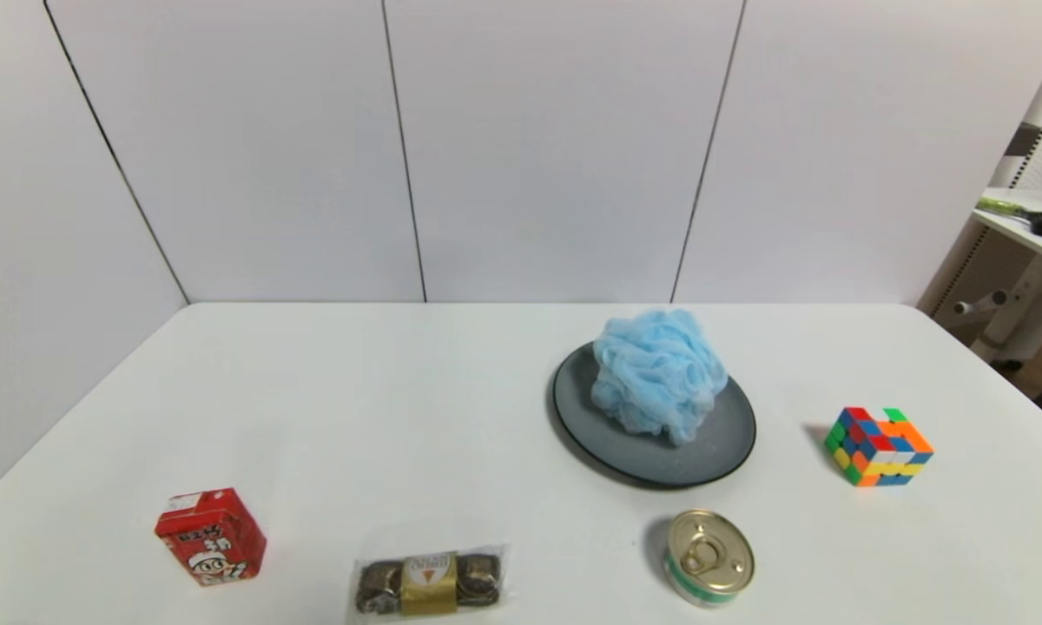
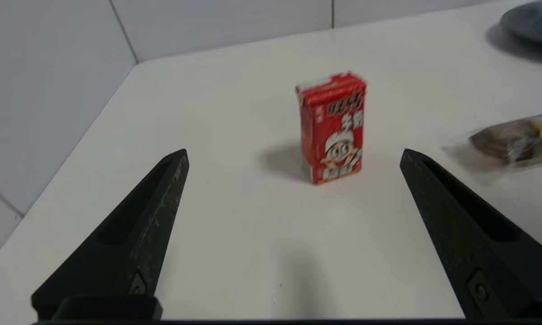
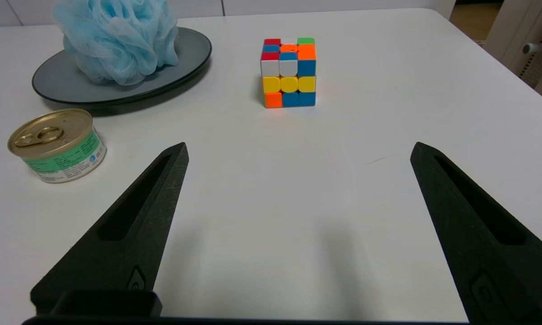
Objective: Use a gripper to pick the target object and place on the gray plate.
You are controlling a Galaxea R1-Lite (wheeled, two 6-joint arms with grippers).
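The light-blue mesh bath puff (image 1: 656, 373) rests on the gray plate (image 1: 721, 447) at the table's middle right; both also show in the right wrist view, the puff (image 3: 117, 38) on the plate (image 3: 180, 61). Neither gripper shows in the head view. My right gripper (image 3: 298, 151) is open and empty above bare table, short of the puzzle cube and apart from the plate. My left gripper (image 2: 293, 153) is open and empty above bare table, facing the red drink carton (image 2: 333, 126).
A multicoloured puzzle cube (image 1: 879, 446) sits right of the plate. A gold-lidded tin can (image 1: 709, 556) stands in front of the plate. A wrapped chocolate pack (image 1: 429, 581) and the red carton (image 1: 211, 536) lie near the front edge. A white wall backs the table.
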